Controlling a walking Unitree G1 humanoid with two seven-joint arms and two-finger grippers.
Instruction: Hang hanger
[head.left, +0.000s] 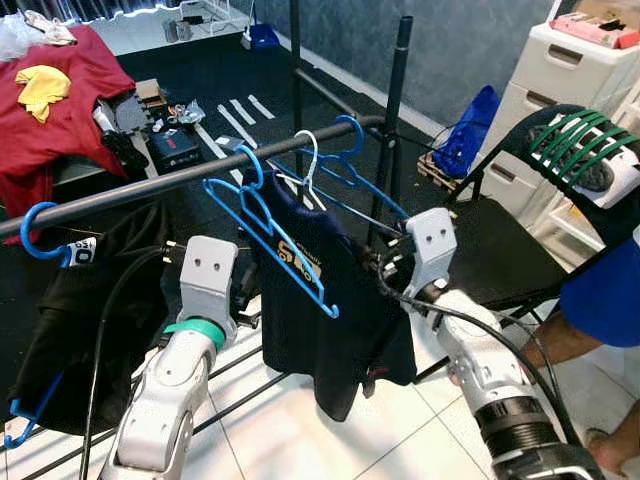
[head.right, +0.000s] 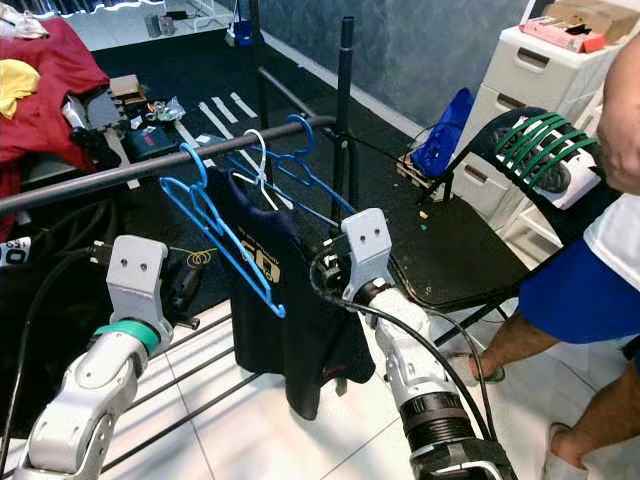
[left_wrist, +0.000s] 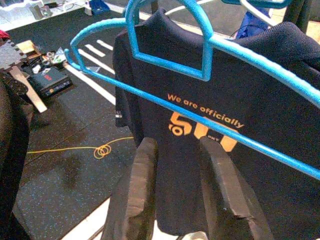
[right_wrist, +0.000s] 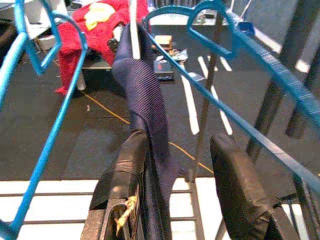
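Both grippers are spread: left gripper (left_wrist: 175, 190) faces the navy shirt (head.left: 330, 310), right gripper (right_wrist: 185, 185) straddles its edge. Its white hanger (head.left: 270, 225) hangs on the rail (head.left: 150, 182).

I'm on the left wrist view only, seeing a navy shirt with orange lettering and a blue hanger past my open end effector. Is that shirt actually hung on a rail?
Observer: Yes. From the head view, a white hanger hooks over the dark rail, with the navy shirt beneath it.
Operator: Where's the right end effector?
Observer: The right end effector is at the shirt's right edge, open, with a fold of the fabric between its fingers.
Operator: Anyone close by?
Observer: A person in blue shorts stands on the robot's right, beside a black chair.
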